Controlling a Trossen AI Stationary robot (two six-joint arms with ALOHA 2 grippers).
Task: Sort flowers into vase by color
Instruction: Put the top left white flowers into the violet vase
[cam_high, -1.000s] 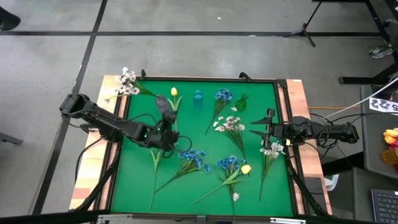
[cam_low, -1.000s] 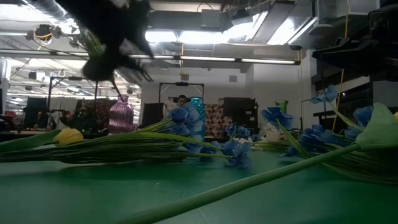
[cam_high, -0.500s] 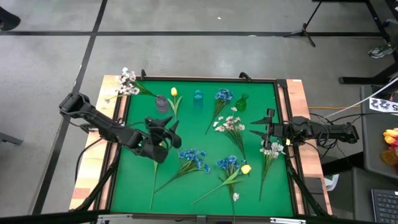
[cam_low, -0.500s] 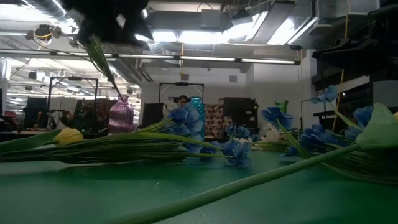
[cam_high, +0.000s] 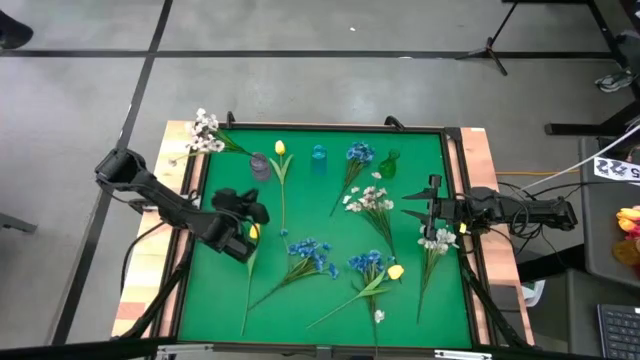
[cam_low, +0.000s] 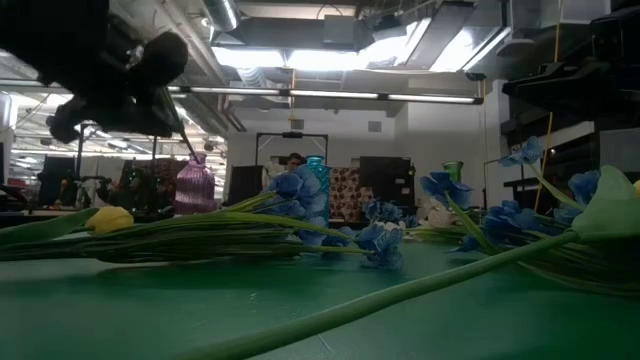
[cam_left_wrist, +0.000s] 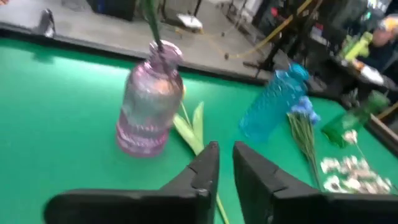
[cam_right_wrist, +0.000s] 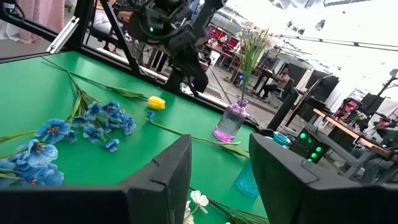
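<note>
The left arm reaches in from the desk's (cam_high: 300, 310) left edge, its elbow out over the wooden rim, and its left gripper (cam_high: 255, 212) hangs above the green mat with the fingers drawn nearly together and nothing between them. The purple vase (cam_high: 260, 166) stands a little beyond the gripper, a yellow tulip (cam_high: 281, 150) just beside it.

Half a second ago that gripper was farther toward the mat's middle; it has since pulled back toward the left edge. The right arm has not moved: the right gripper (cam_high: 420, 211) waits at the right edge, fingers apart, near a white spray (cam_high: 437, 240).

The left wrist view shows a green stalk (cam_left_wrist: 151, 25) standing in the purple vase, probably a flower stem, though its top is cut off. From above, blue flowers (cam_high: 310, 255) lie near the left gripper, toward the mat's middle.
</note>
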